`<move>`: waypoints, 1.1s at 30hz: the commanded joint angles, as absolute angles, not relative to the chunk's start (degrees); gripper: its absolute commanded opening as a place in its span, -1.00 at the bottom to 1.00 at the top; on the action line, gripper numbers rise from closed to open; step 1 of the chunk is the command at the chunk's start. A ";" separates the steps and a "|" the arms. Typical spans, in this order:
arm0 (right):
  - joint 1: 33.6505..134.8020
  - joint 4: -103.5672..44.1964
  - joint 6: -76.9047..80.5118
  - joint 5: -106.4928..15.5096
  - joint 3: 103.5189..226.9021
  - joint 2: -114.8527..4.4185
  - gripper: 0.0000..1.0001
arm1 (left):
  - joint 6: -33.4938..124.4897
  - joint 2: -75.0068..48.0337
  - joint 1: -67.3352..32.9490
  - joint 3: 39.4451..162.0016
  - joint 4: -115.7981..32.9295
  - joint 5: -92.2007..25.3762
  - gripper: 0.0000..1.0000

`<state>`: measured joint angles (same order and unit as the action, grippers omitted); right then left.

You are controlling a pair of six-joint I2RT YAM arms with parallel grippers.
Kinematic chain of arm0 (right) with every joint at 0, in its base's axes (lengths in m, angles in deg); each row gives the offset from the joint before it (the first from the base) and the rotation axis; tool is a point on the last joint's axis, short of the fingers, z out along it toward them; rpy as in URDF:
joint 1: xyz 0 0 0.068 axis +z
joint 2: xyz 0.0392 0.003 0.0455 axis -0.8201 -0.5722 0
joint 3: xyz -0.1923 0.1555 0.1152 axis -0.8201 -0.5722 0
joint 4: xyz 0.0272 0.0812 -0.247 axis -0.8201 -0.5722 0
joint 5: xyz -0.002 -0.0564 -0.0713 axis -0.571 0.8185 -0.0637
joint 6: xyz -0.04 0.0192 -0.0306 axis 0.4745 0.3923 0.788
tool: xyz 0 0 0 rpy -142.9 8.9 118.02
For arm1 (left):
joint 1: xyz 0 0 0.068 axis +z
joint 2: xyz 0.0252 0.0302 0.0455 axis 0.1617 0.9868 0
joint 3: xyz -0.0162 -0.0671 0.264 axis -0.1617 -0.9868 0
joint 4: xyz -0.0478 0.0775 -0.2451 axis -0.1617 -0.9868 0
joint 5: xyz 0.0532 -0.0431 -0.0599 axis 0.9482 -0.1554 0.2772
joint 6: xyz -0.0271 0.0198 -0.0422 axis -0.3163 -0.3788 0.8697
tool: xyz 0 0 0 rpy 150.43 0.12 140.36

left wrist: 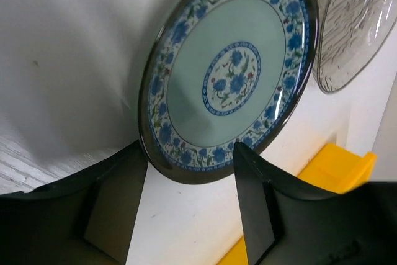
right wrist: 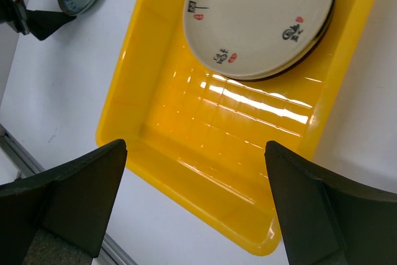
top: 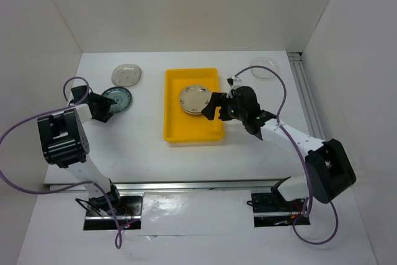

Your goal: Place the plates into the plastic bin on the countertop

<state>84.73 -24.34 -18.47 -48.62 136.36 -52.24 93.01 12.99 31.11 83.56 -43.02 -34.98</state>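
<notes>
The yellow plastic bin (top: 192, 127) lies mid-countertop and holds a cream plate (top: 195, 100) with small marks in its far half; a dark rim shows under that plate. My right gripper (top: 212, 107) hovers open and empty over the bin's right side. In the right wrist view the bin's bare floor (right wrist: 205, 147) lies between my open jaws (right wrist: 195, 146), with the cream plate (right wrist: 260, 17) beyond. My left gripper (top: 109, 107) is open, its fingertips at the near edge of a teal-blue patterned plate (top: 118, 98), which fills the left wrist view (left wrist: 229, 72).
A clear glass plate (top: 127, 75) lies just behind the teal plate and also shows in the left wrist view (left wrist: 353, 29). Another clear plate (top: 267, 66) lies at the back right by a metal rail (top: 307, 97). White walls bound the countertop.
</notes>
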 commanded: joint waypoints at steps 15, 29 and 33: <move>78.66 -23.37 -19.16 -49.98 134.66 -42.61 0.99 | 94.56 15.96 31.63 84.36 -56.00 -28.67 -1.00; 70.75 -28.65 -18.62 -50.51 130.53 -34.79 0.99 | 84.64 -6.47 7.83 94.08 -50.65 -32.17 -1.00; 68.11 -29.88 -19.15 -51.56 129.13 -32.33 0.99 | 82.35 4.32 -0.61 103.32 -52.76 -37.01 -1.00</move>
<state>69.51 -28.66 -19.00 -50.25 129.56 -35.37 86.43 -2.81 3.59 98.49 -51.57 -31.30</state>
